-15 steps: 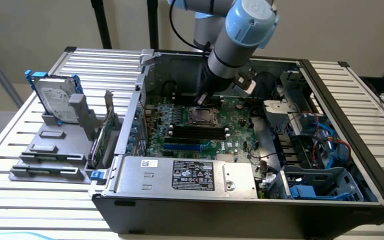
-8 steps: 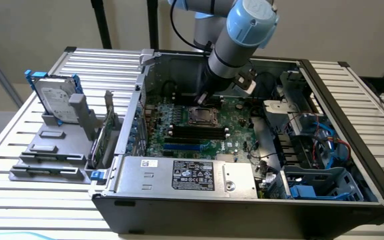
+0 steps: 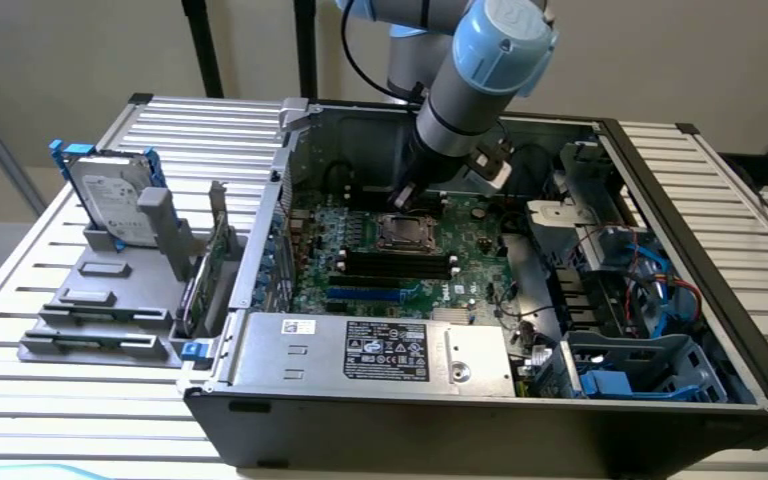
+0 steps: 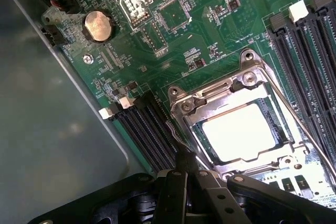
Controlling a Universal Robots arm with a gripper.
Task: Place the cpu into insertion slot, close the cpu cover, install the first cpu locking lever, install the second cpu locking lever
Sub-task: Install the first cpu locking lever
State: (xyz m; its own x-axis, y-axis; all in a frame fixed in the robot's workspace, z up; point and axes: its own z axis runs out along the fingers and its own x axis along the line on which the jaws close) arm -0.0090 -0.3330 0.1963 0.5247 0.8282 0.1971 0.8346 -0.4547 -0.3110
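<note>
Gripper (image 4: 185, 162): fingers pinched fully together, nothing held that I can see, tip just beside the cpu cover (image 4: 210, 97), cpu (image 4: 239, 132) seated underneath

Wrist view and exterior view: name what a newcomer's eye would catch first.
The pale, glossy square cpu shines in the wrist view, framed by the silvery metal frame cover on the green motherboard. The shut black claw sits at the cover's edge. In the exterior view, the grey-and-blue robot arm reaches into the open black computer case.

Coin battery (image 4: 98, 26), memory slots (image 4: 307, 61) — hard drive (image 3: 111, 195) upright beside the case (image 3: 491, 430)
</note>
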